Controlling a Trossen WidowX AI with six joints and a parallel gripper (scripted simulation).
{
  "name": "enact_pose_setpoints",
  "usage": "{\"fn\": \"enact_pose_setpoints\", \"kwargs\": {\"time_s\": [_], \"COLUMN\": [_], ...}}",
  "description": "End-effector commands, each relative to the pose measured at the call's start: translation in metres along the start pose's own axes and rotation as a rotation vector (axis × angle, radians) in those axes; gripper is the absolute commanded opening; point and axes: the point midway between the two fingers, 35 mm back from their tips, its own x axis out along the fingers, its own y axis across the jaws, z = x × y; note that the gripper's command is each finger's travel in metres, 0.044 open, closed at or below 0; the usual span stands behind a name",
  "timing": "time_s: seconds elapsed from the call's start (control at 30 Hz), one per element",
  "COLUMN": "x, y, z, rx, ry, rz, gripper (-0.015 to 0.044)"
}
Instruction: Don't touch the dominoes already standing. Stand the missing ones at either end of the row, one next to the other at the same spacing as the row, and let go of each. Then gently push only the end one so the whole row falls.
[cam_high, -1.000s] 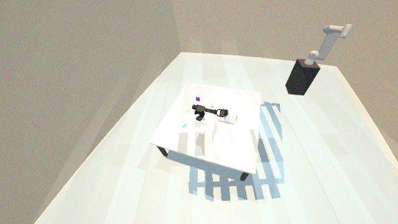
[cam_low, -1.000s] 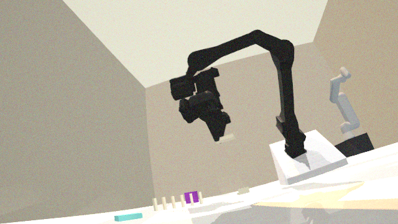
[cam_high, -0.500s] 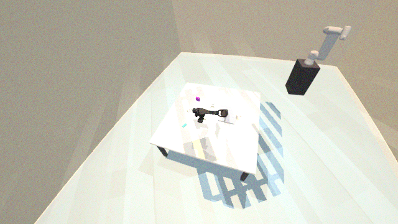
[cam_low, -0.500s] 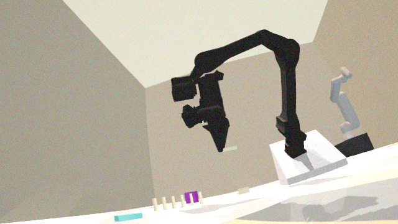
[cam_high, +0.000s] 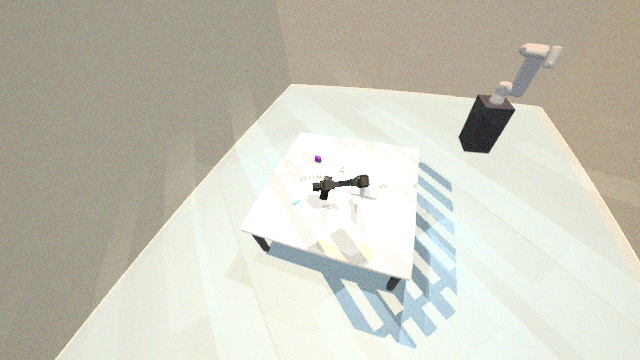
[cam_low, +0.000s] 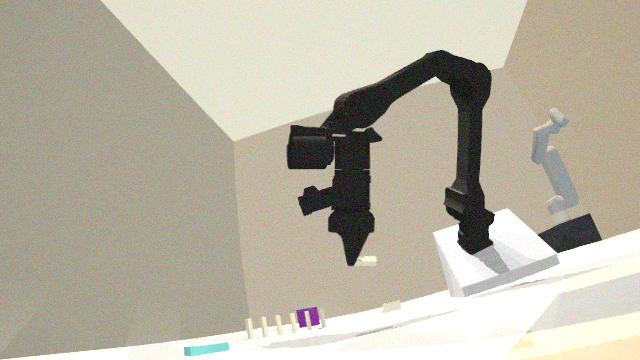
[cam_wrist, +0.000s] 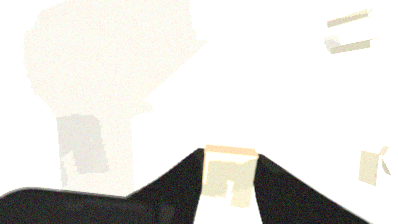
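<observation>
You have a domino (cam_low: 366, 261) (cam_wrist: 230, 175) pinched in the gripper (cam_low: 351, 264) (cam_wrist: 230, 155), lying sideways, high above the table (cam_high: 385, 215) (cam_low: 415, 320). Turn it upright well clear of the standing row (cam_high: 311, 177) (cam_low: 279, 325), match their facing and spacing, lower it straight down, then release evenly.
</observation>
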Motion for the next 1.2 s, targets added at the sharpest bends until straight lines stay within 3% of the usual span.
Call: {"fn": "enact_pose_setpoints", "kwargs": {"time_s": [0.0, 0.57, 1.17], "x": [0.006, 0.011, -0.01], "y": [0.0, 0.019, 0.038], "z": [0.002, 0.011, 0.001], "rx": [-0.006, -0.004, 0.154], "ry": [-0.088, -0.481, -0.896], "rz": [-0.058, -0.15, -0.069], "gripper": [0.0107, 0.0107, 0.0107]}}
